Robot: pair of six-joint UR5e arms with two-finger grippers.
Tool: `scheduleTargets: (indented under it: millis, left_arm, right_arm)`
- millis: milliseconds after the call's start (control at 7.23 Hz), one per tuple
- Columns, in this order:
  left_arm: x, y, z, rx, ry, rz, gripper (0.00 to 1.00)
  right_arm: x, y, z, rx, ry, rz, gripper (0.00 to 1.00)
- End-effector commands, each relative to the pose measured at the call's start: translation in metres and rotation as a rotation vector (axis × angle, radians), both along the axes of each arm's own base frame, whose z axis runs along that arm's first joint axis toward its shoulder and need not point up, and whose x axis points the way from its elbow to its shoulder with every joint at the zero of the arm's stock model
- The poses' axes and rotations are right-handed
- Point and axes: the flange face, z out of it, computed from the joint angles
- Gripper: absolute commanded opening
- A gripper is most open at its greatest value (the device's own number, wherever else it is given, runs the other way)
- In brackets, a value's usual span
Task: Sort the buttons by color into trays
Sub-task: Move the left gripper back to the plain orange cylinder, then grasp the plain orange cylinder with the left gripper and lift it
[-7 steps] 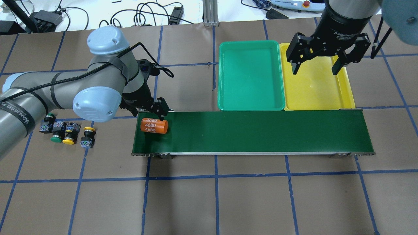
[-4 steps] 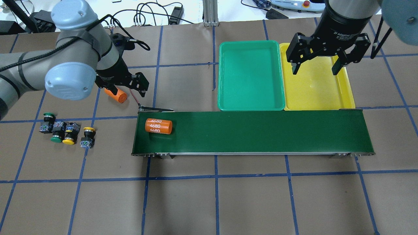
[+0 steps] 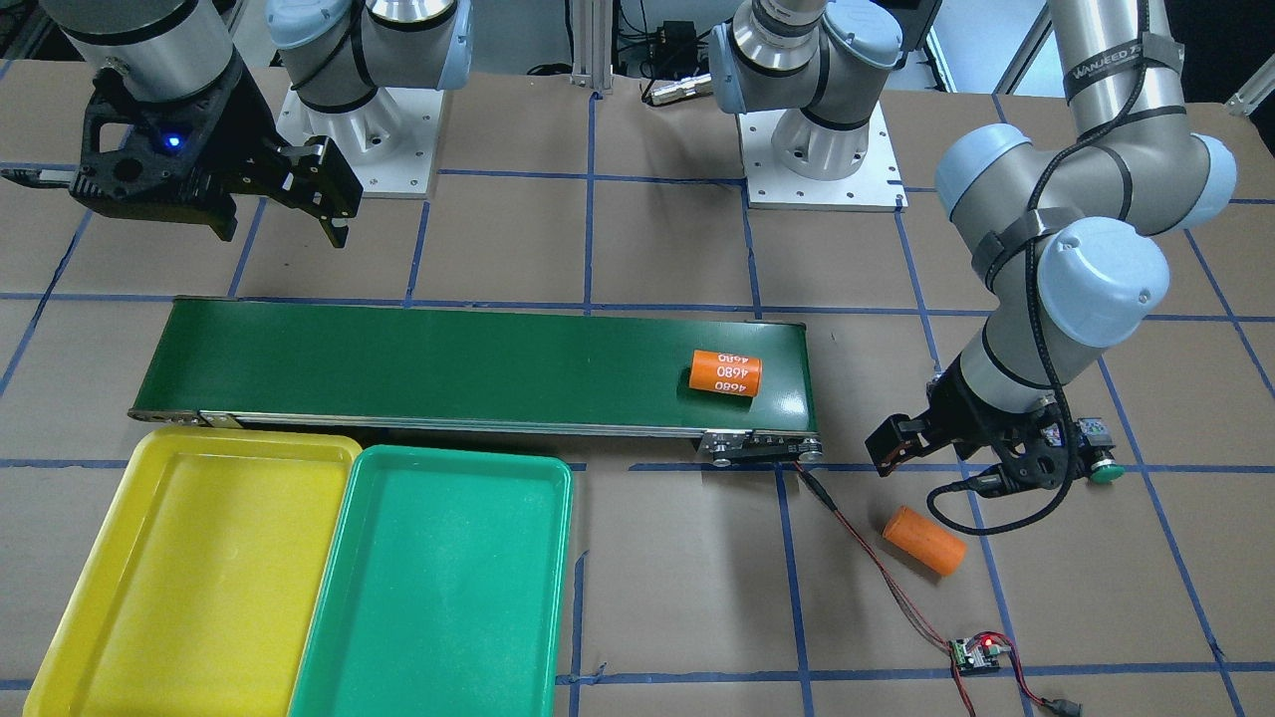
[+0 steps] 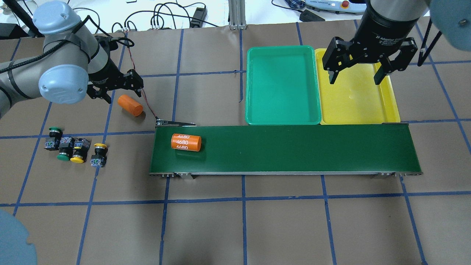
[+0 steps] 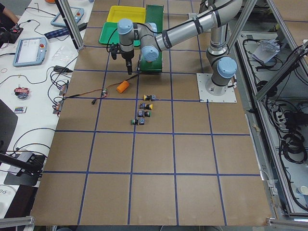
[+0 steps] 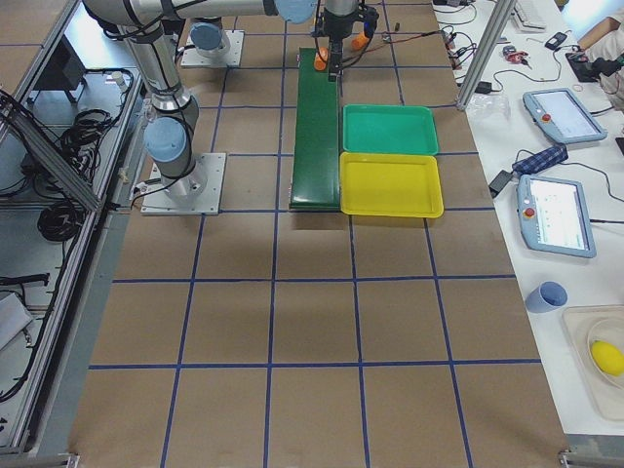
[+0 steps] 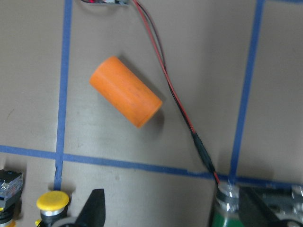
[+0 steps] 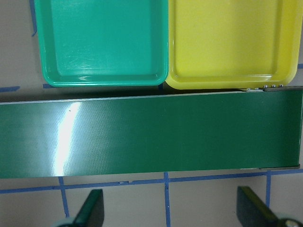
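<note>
Several buttons lie in a cluster on the table at the left: green caps (image 4: 55,130) (image 4: 63,157), yellow caps (image 4: 77,159) (image 4: 100,146). One yellow cap (image 7: 53,200) shows in the left wrist view. My left gripper (image 4: 118,89) hangs open and empty beyond them, just left of a plain orange cylinder (image 4: 130,105) on the table. The green tray (image 4: 281,84) and the yellow tray (image 4: 358,99) stand side by side behind the belt, both with nothing in them. My right gripper (image 4: 357,77) is open above the yellow tray.
A long dark-green conveyor belt (image 4: 294,149) carries an orange cylinder marked 4680 (image 4: 186,142) near its left end. A red-and-black wire (image 4: 145,103) runs from the belt's left end past the plain cylinder. Cables and pendants lie beyond the table's far edge.
My left arm swung from the belt's left end forward and to the left, uncovering the plain orange cylinder. The 4680 cylinder moved a little right along the belt. The right arm stayed put.
</note>
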Motion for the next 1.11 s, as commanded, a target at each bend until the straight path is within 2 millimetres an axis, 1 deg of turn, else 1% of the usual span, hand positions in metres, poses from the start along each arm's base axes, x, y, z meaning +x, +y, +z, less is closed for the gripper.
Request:
scheduleTargets:
  millis: [0, 138, 415, 691, 829, 968]
  left_arm:
    - [0.026, -0.026, -0.035, -0.067, -0.004, 0.148, 1.0]
    - [0.032, -0.033, -0.052, -0.086, -0.007, 0.161, 1.0]
    - [0.034, -0.038, -0.075, -0.058, 0.0, 0.179, 1.0]
    - [0.035, -0.041, -0.097, -0.035, 0.005, 0.202, 1.0]
    - [0.036, -0.045, -0.101, -0.032, 0.005, 0.202, 1.0]
    - [0.036, -0.046, -0.106, -0.023, 0.005, 0.203, 0.62]
  right_arm:
    - [0.0, 0.0, 0.0, 0.0, 0.0, 0.0, 1.0]
    - [0.0, 0.0, 0.0, 0.0, 0.0, 0.0, 1.0]
    - [0.0, 0.0, 0.0, 0.0, 0.0, 0.0, 1.0]
    - [0.0, 0.0, 0.0, 0.0, 0.0, 0.0, 1.0]
    - [0.0, 0.0, 0.0, 0.0, 0.0, 0.0, 1.0]
    - [0.0, 0.0, 0.0, 0.0, 0.0, 0.0, 1.0]
